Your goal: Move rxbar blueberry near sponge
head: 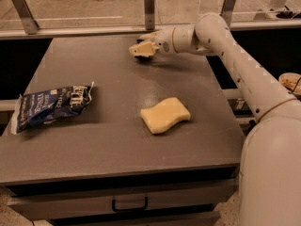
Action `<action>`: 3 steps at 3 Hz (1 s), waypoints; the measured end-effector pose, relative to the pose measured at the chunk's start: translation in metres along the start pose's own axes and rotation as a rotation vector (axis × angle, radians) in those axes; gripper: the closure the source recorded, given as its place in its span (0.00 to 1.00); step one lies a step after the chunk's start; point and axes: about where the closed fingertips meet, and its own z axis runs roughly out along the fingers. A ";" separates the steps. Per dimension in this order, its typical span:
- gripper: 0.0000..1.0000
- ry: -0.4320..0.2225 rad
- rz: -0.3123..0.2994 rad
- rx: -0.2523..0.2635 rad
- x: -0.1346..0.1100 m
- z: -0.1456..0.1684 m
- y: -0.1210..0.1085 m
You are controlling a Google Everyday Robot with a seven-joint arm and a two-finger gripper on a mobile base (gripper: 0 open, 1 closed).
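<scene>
The pale yellow sponge [165, 115] with wavy sides lies flat on the grey table [117, 145], right of centre. My gripper [141, 50] is low over the table's far edge, well behind the sponge, with the white arm [225, 41] reaching in from the right. The rxbar blueberry does not show plainly. Only a dark patch lies right under the gripper, and I cannot tell whether it is the bar or shadow.
A large blue-and-white chip bag [52, 105] lies at the table's left side. A railing with metal posts [149, 4] runs behind the far edge. A drawer handle [129, 204] sits below the front edge. A bowl [291, 83] stands off the table at right.
</scene>
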 end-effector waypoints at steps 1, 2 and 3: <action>1.00 -0.021 -0.035 0.044 -0.018 -0.036 0.008; 1.00 0.057 -0.047 0.087 -0.012 -0.064 0.033; 1.00 0.128 -0.016 0.106 0.016 -0.092 0.066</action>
